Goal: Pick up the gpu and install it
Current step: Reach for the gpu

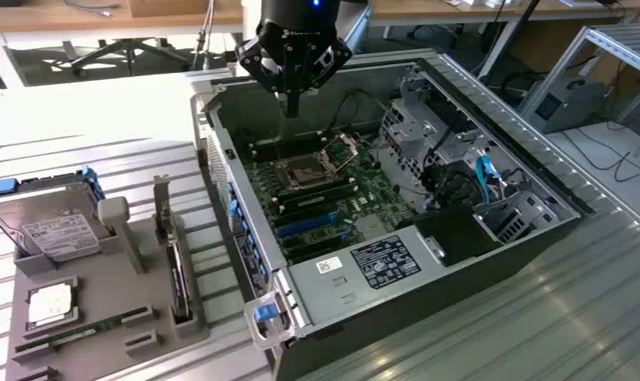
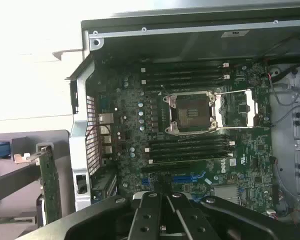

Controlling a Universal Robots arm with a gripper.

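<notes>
The gpu (image 1: pixel 175 266) stands on edge in a slot of the grey holder (image 1: pixel 119 317) at the exterior view's left, its silver bracket at the far end. In the wrist view the gpu (image 2: pixel 49 185) appears as a thin green board edge outside the case wall. My gripper (image 1: pixel 291 107) hangs shut and empty over the far end of the open computer case (image 1: pixel 532 178), above the motherboard (image 1: pixel 320 198). Its black fingers (image 2: pixel 150 215) meet over the motherboard (image 2: pixel 190 135), near the blue expansion slots (image 2: pixel 190 177). The gripper is well apart from the gpu.
The grey holder also carries a silver hard drive (image 1: pixel 50 230), a smaller drive (image 1: pixel 51 302) and a green RAM stick (image 1: pixel 82 329). The CPU socket (image 2: pixel 192 112) stands open. Drive cages and cables (image 1: pixel 458 175) fill the case's right side.
</notes>
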